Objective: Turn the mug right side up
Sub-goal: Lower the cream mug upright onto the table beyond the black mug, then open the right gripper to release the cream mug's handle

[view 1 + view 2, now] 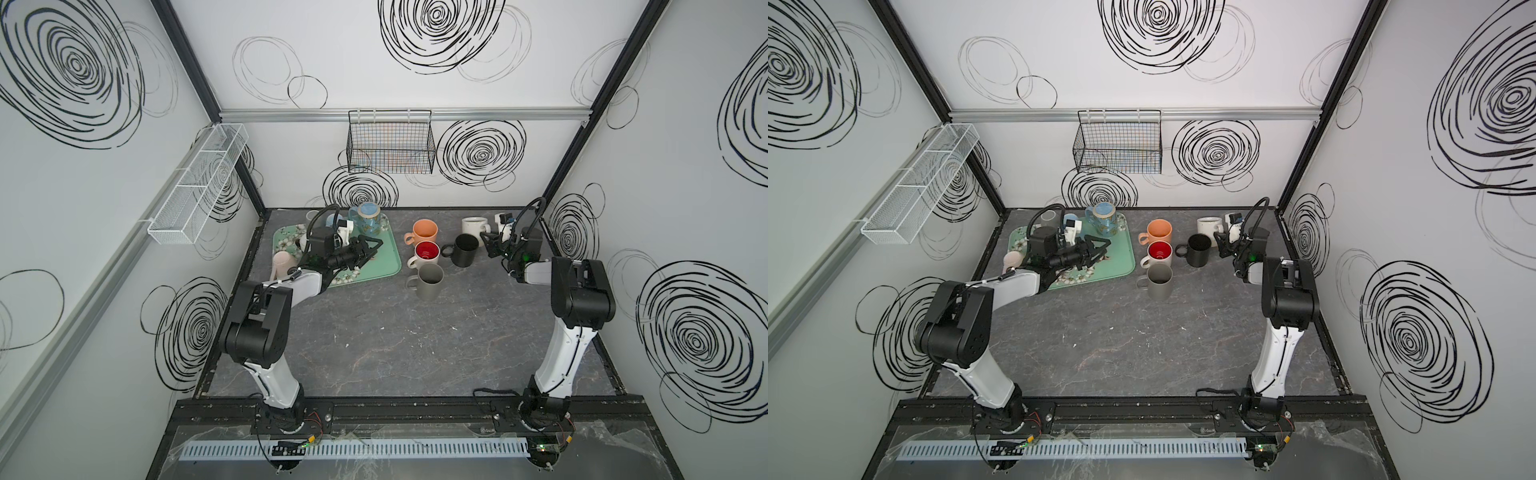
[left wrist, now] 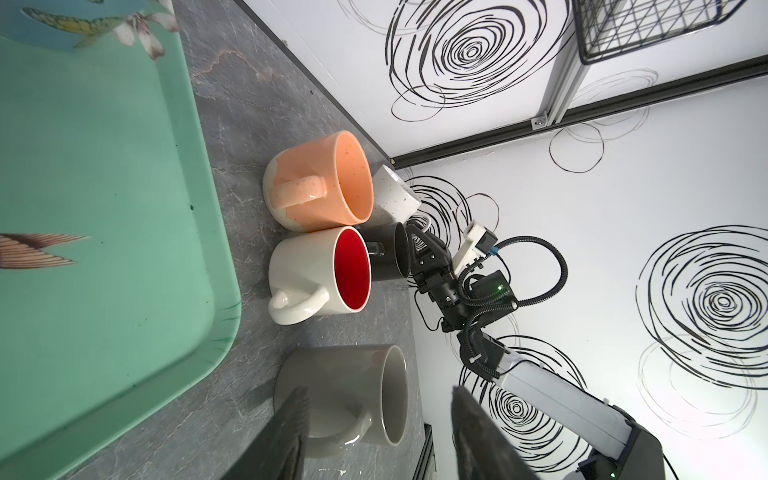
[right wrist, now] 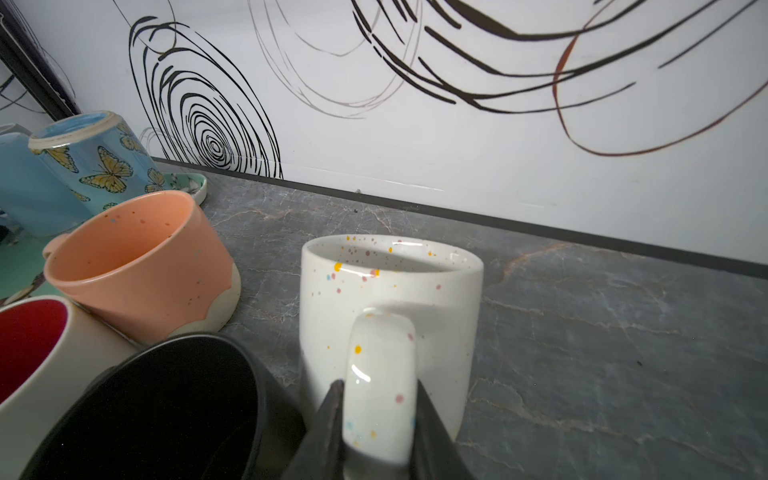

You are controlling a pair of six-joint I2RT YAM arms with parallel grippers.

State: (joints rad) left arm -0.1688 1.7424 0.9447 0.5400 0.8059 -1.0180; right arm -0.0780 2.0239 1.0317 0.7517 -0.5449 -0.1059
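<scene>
Five upright mugs are crowding the far tabletop (image 1: 374,353) in a top view. The speckled mug (image 1: 471,226) is standing rim-up near the back wall (image 1: 299,166), with open room lying nearer the arms.

Left wrist: the left gripper (image 2: 378,395) jaws are hanging spread and empty.

Right wrist: the right gripper (image 3: 380,386) jaws are flanking the handle (image 3: 380,353); I cannot tell whether they are pinching it. A skewed retreat is risking knocking the mug into the black mug (image 3: 174,407) just beside it.

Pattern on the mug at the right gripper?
White mug, coloured speckles; right wrist view shows it best.

Marbled tabletop (image 1: 374,353): green tray (image 1: 388,266), mugs (image 1: 429,282)
</scene>
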